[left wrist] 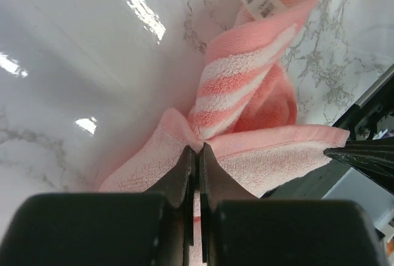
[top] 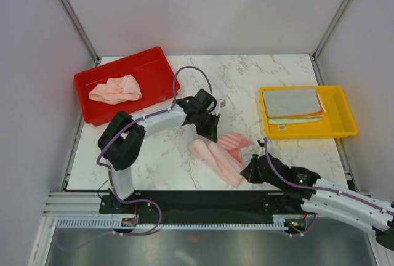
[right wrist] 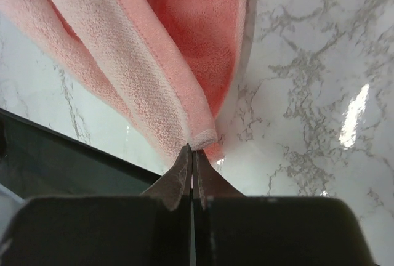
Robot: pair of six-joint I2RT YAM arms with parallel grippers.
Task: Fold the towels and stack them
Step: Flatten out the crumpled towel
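Pink striped towel (left wrist: 246,87) is nipped by its hem at the very tips of the left gripper (left wrist: 197,150), jaws fully closed on it. The right gripper (right wrist: 191,149) is closed the same way on another edge. Just beyond the left tips the cloth twists and bunches over the marble table (left wrist: 74,63). Such shallow bites may slip if the arms pull apart, and the twist could fold in crooked.

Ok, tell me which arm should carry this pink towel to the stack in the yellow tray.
Right, probably. The right gripper and left gripper both pinch the pink towel, but the right sits nearer the yellow tray.
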